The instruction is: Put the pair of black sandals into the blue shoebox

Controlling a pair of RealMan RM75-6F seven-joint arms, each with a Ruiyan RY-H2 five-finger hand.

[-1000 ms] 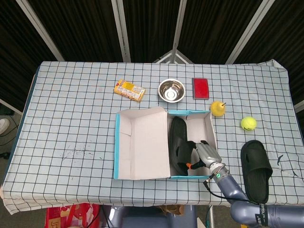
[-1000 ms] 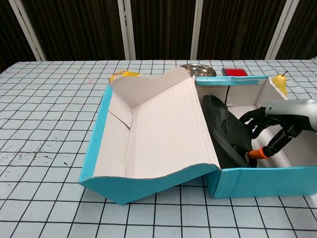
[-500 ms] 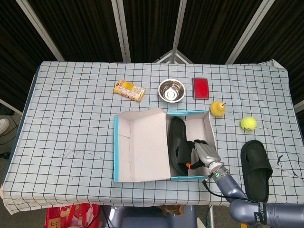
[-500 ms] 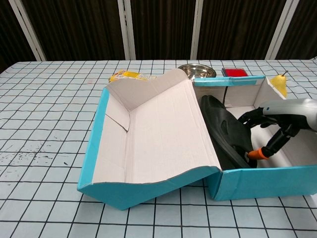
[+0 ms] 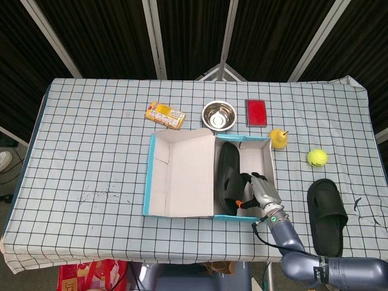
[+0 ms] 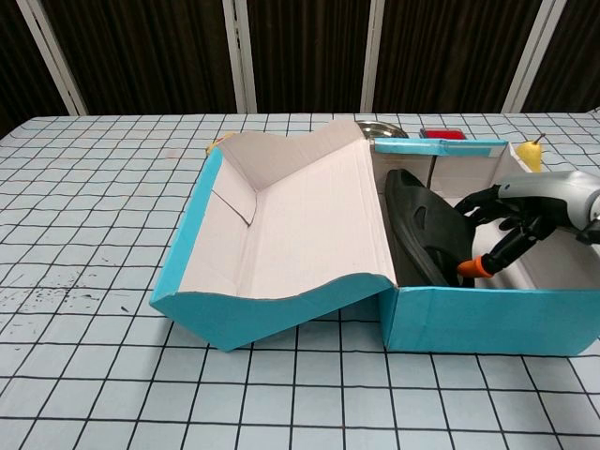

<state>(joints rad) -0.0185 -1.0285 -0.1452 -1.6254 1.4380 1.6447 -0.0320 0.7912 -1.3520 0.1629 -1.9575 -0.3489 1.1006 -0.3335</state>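
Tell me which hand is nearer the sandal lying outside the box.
Right. The right hand is inside the blue shoebox, just left of the sandal on the table; the left hand is in neither view.

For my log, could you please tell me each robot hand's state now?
Left robot hand: not in view.
Right robot hand: inside the blue shoebox at the black sandal; grip cannot be told.

We see a blue shoebox point(image 5: 147, 185) with pale insides, black sandals point(image 5: 227, 176) point(image 5: 326, 215), a white surface point(image 5: 91, 157) gridded in black, a yellow-green ball point(image 5: 317, 157), and a red case point(image 5: 256, 113).
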